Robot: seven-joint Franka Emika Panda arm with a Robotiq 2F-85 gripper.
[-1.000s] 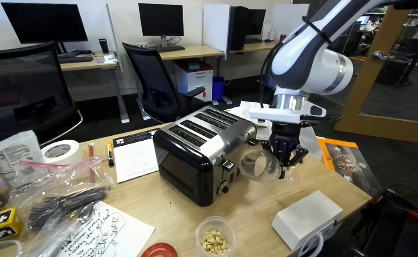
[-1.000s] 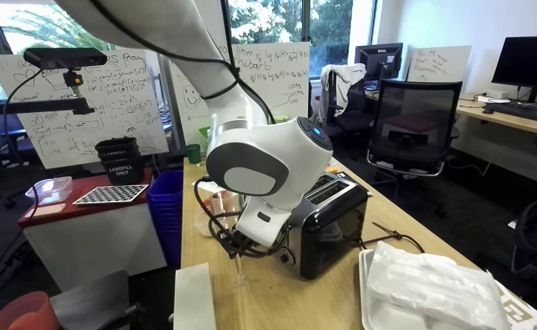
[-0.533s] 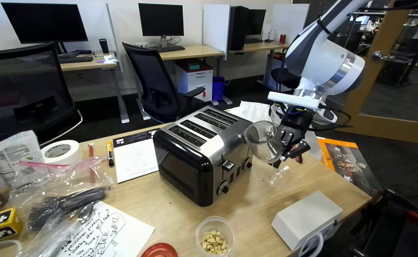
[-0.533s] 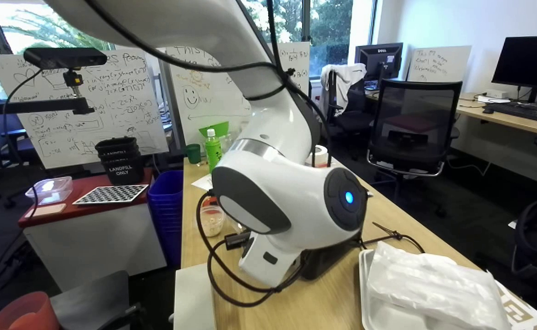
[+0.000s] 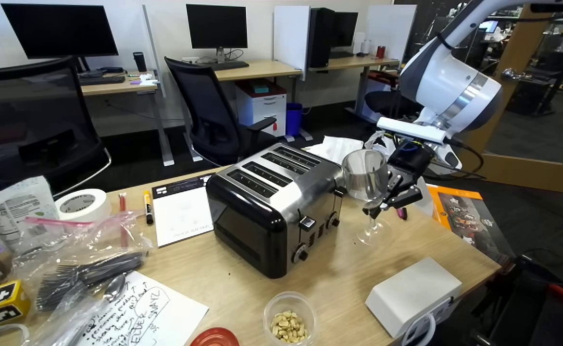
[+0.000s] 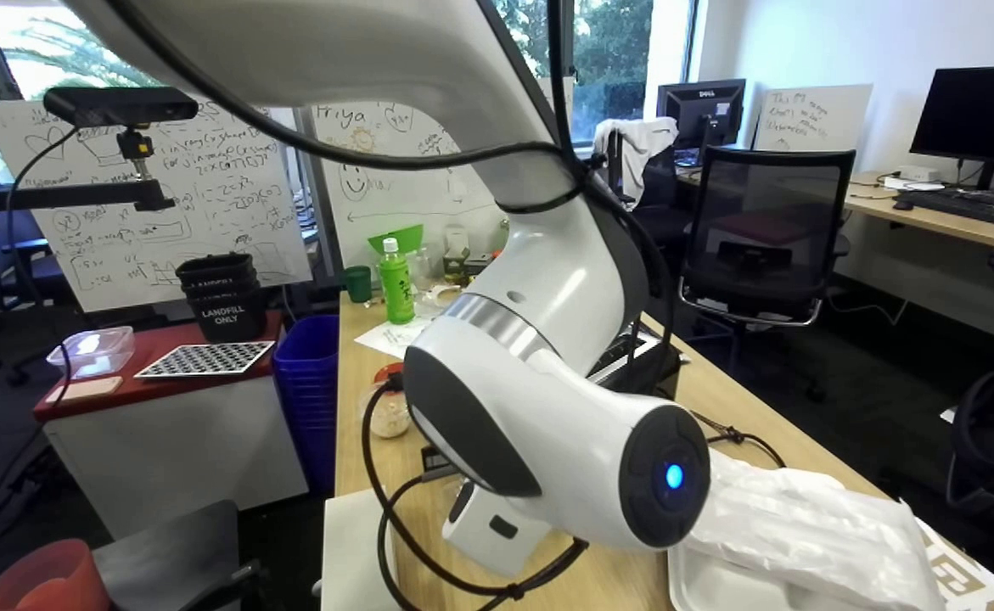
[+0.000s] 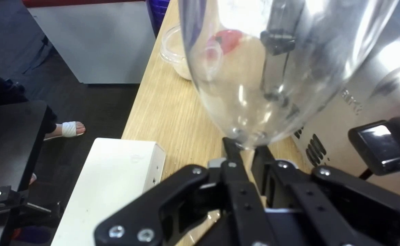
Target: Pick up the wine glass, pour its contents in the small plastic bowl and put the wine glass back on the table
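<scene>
The clear wine glass [image 5: 365, 175] stands almost upright, mouth up, beside the toaster in an exterior view. My gripper [image 5: 376, 211] is shut on its stem just under the bowl, coming in from the side. In the wrist view the glass [image 7: 271, 68] rises above my gripper [image 7: 246, 145], and I see through it with no contents visible. I cannot tell whether its foot touches the table [image 5: 252, 295]. The small plastic bowl [image 5: 291, 300] holds nuts near the table's front edge; it also shows in the wrist view [image 7: 172, 51]. The arm hides glass and gripper in an exterior view.
A black and steel toaster [image 5: 276, 202] stands close beside the glass. A white box [image 5: 413, 295] sits at the table's edge. A red lid [image 5: 215, 338] lies near the bowl. A plastic bag [image 5: 84, 245] and papers lie farther along. A white tray [image 6: 676, 568] carries plastic wrapping.
The glass has turned from tilted on its side to nearly upright. My gripper has moved with it, away from the bowl, and the arm has rotated and shifted back.
</scene>
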